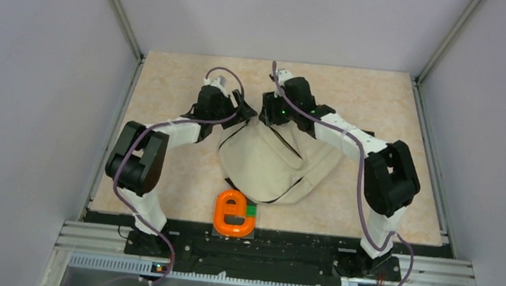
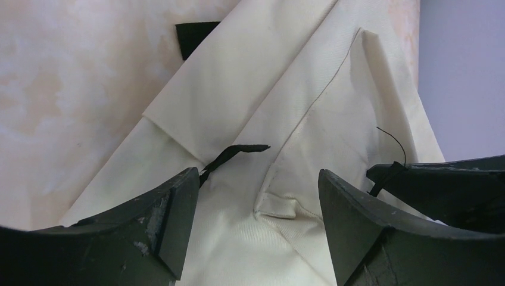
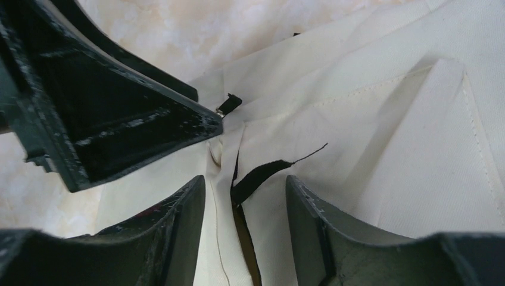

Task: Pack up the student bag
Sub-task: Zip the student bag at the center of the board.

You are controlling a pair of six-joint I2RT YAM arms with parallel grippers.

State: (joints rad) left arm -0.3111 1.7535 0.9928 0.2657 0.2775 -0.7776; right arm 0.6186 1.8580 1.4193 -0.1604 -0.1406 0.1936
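Note:
The student bag [image 1: 269, 162] is a cream fabric backpack lying flat in the middle of the table, its top end toward the far side. Both grippers are at that top end, close together. My left gripper [image 1: 243, 111] is open, its fingers on either side of a small sewn fabric fold [image 2: 280, 202] on the bag, with a black zipper pull [image 2: 235, 154] just beyond. My right gripper [image 1: 269, 113] is closing, its fingers on either side of the black pull tab [image 3: 262, 173] and the zipper slit [image 3: 241, 232]. Neither is holding anything.
An orange letter-shaped object [image 1: 232, 213] with a green block [image 1: 251, 210] lies at the near table edge, in front of the bag. A black strap piece [image 2: 196, 36] shows at the bag's edge. The left gripper's finger [image 3: 119, 113] crowds the right wrist view.

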